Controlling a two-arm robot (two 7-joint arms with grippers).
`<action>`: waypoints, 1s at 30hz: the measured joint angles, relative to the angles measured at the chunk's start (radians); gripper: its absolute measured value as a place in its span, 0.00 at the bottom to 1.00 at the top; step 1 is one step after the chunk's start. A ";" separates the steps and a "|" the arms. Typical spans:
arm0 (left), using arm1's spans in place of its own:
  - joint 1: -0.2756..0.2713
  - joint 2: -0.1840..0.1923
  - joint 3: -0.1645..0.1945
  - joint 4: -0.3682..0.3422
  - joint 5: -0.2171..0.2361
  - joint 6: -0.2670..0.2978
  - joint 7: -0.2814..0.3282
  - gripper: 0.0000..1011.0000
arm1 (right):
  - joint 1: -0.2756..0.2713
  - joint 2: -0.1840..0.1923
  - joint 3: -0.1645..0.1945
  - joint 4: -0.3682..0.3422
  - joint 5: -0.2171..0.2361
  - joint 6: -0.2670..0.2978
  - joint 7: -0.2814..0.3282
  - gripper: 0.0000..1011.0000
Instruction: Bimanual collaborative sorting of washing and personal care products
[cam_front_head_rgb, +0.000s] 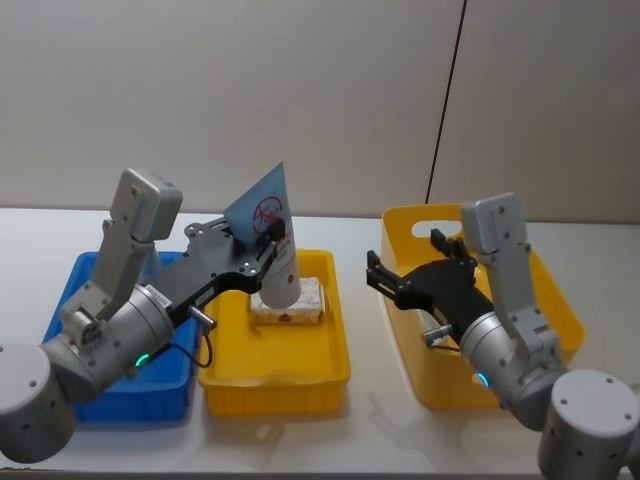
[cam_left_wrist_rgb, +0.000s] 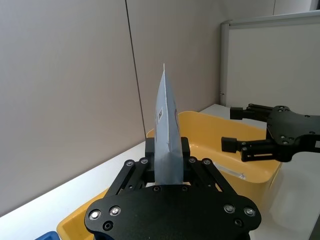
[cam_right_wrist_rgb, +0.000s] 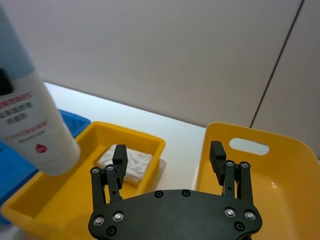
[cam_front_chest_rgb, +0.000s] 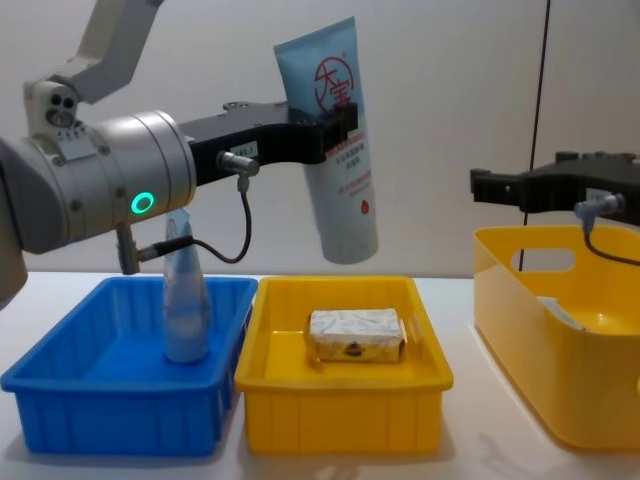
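Closest up is the shallow yellow tray (cam_front_chest_rgb: 340, 405), with the whitish wrapped bar (cam_front_chest_rgb: 356, 335) lying flat inside it. Just left of the tray, touching it, sits a blue tray (cam_front_chest_rgb: 120, 420) with a pale blue tube (cam_front_chest_rgb: 185, 300) standing upright in it. Right above the yellow tray, the left gripper (cam_front_chest_rgb: 336, 124) is clamped on the tall light-blue squeeze tube (cam_front_chest_rgb: 345, 200), cap end down, clear of the bar. Off to the tray's right, the right gripper (cam_front_head_rgb: 372, 270) hovers with fingers spread wide over a taller yellow bin (cam_front_chest_rgb: 520, 340).
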 joint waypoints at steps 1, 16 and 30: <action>-0.001 0.000 0.000 0.001 -0.001 0.000 -0.001 0.23 | 0.000 0.003 -0.001 -0.001 0.003 0.002 0.008 0.99; -0.003 -0.002 0.002 0.004 -0.005 0.001 -0.006 0.23 | 0.025 0.073 -0.038 -0.014 0.070 0.043 0.187 0.99; -0.005 -0.002 0.003 0.005 -0.006 0.001 -0.007 0.23 | 0.085 0.117 -0.098 0.028 0.108 0.062 0.325 0.99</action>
